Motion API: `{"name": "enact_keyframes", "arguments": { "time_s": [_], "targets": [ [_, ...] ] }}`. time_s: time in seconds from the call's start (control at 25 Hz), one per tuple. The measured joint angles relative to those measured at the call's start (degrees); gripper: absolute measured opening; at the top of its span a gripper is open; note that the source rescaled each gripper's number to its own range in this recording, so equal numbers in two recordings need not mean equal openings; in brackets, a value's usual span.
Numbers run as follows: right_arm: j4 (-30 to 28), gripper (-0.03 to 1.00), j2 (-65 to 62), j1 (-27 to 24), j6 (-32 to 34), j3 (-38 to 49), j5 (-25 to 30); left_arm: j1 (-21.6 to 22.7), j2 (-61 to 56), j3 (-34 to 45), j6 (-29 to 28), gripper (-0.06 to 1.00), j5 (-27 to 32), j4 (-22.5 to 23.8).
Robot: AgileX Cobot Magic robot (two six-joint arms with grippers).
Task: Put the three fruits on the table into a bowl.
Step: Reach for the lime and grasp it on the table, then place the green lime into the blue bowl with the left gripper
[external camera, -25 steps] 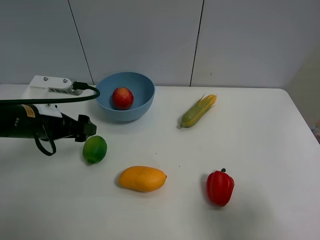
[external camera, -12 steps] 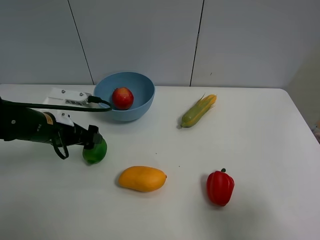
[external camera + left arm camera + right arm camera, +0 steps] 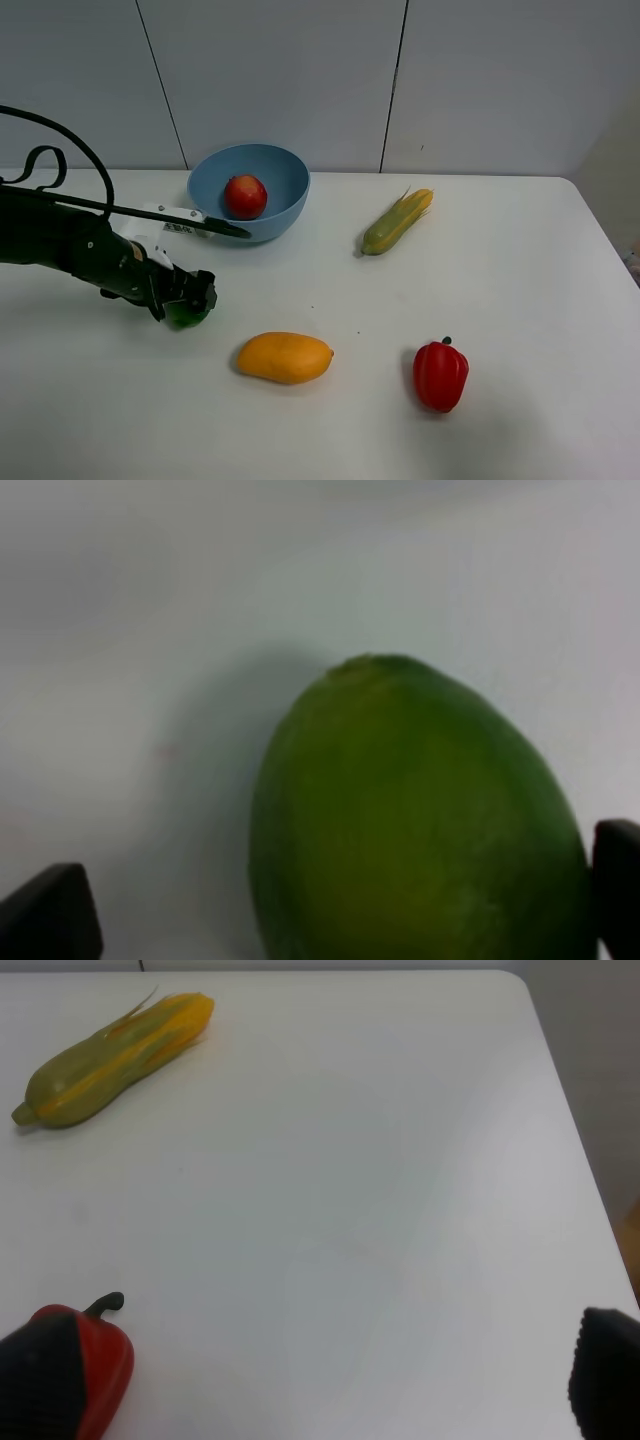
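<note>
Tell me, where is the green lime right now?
In the high view the lime sits on the left of the table, within the open left gripper, in front of the blue bowl and left of the mango.

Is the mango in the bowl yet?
No, the mango lies on the table, apart from the bowl, which holds only the apple.

Corn (image 3: 398,221) is lying diagonally, husk tip pointing toward the far right. Pepper (image 3: 441,375) is sitting well apart from it, nearer the front, stem pointing up.
</note>
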Motion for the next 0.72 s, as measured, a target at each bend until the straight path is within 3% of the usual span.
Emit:
{"name": "enact_keyframes", "arguments": {
  "time_s": [0.16,0.24,0.28,0.32,0.44,0.72],
  "targets": [
    [0.00,0.89,0.00,0.00,0.06,0.00,0.00,0.00,1.58,-0.32,0.00,1.00,-0.41,0.00],
    [0.00,0.89,0.00,0.00,0.06,0.00,0.00,0.00,1.81,-1.12,0.00,0.91,-0.43,0.00],
    [0.00,0.89,0.00,0.00,0.06,0.00,0.00,0.00,1.82,-1.45,0.00,0.81,-0.43,0.00],
    [0.00,0.89,0.00,0.00,0.06,0.00,0.00,0.00,1.94,-1.87,0.00,0.64,-0.31,0.00],
    [0.00,0.89,0.00,0.00,0.06,0.00,0.00,0.00,2.01,-2.55,0.00,0.00,0.33,0.00],
    [0.00,0.89,0.00,0.00,0.12,0.00,0.00,0.00,2.01,-3.11,-1.11,0.01,2.96,0.00]
  ]
}}
